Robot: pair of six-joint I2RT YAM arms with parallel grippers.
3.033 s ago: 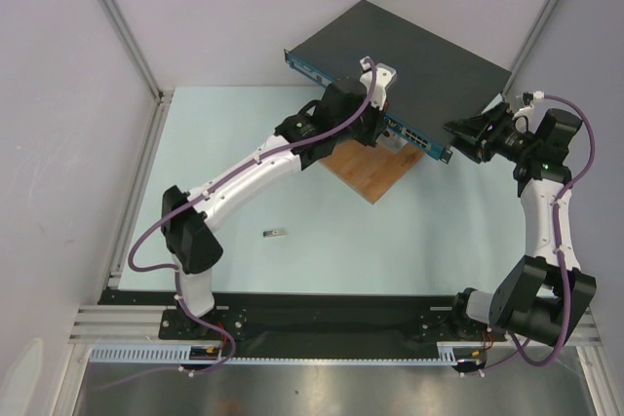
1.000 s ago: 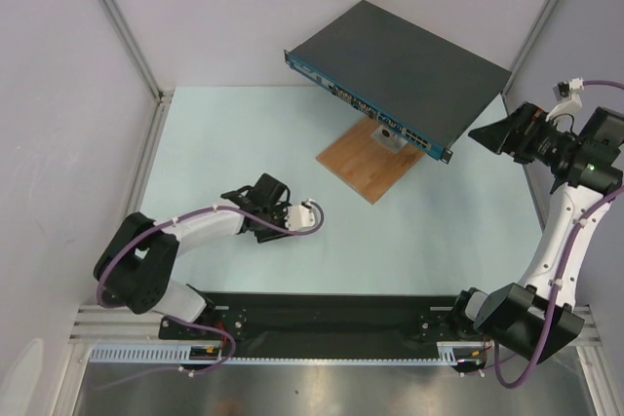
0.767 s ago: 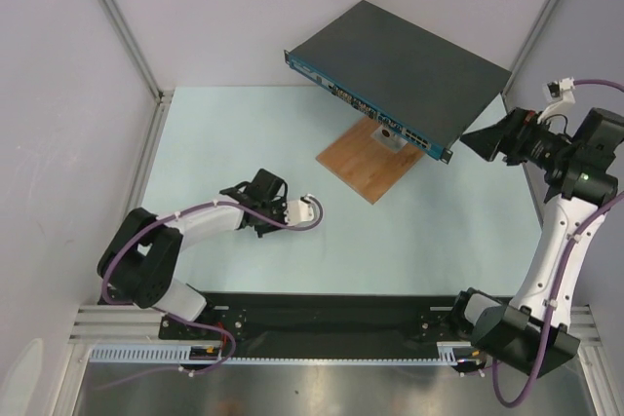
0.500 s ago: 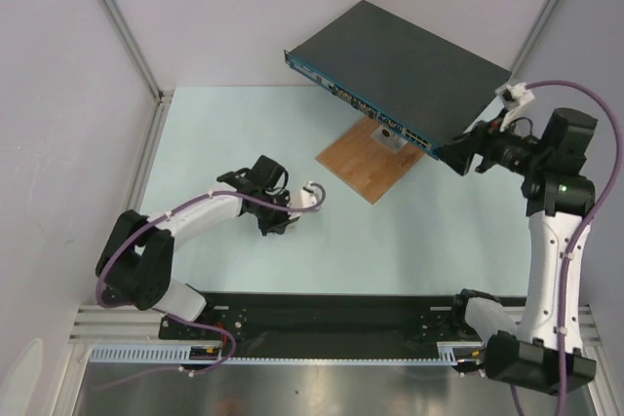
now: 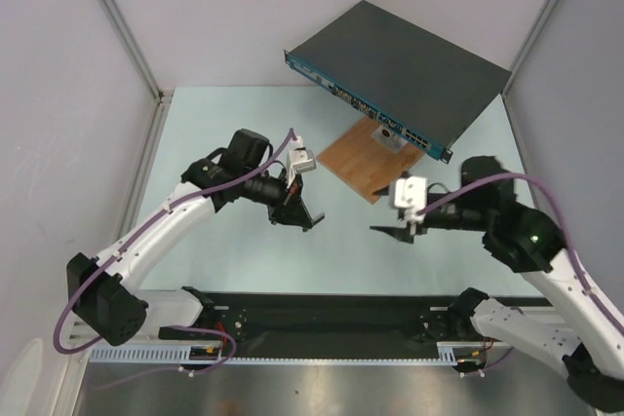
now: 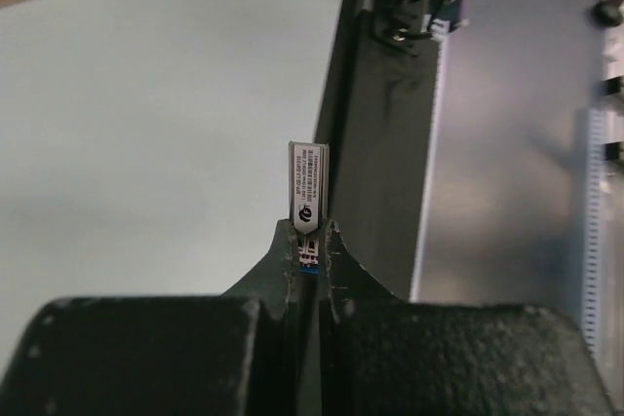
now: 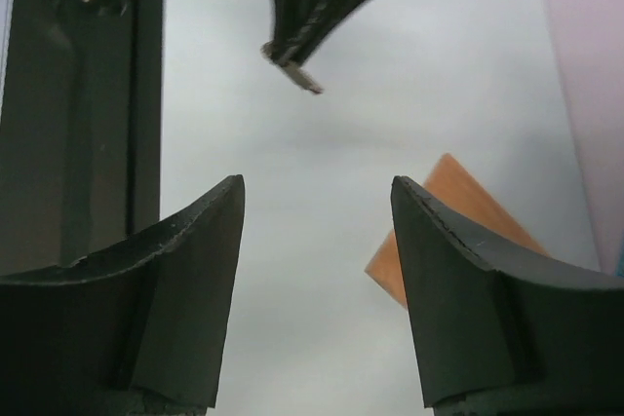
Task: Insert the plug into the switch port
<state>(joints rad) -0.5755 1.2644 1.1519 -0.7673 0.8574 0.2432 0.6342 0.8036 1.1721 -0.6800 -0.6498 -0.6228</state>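
Note:
The switch (image 5: 405, 60), a flat dark grey box with a narrow blue port face (image 5: 366, 104), stands raised at the back. My left gripper (image 5: 308, 222) is above the mat's middle and shut on the plug (image 6: 307, 187), a small silver metal module sticking out past its fingertips (image 6: 285, 241). My right gripper (image 5: 378, 231) is open and empty, pointing left at the left gripper with a small gap between them. In the right wrist view the open fingers (image 7: 210, 231) frame the mat, and the left gripper with the plug (image 7: 297, 73) shows at the top.
A brown wooden board (image 5: 366, 158) lies on the pale green mat (image 5: 224, 124) under the switch's front; it also shows in the right wrist view (image 7: 448, 231). The black base rail (image 5: 322, 314) runs along the near edge. Grey walls with metal frame posts (image 5: 117, 21) enclose the table.
My left gripper has risen from the mat and moved right with the plug in it. My right arm has swung down from the switch's right corner to the middle, facing the left gripper.

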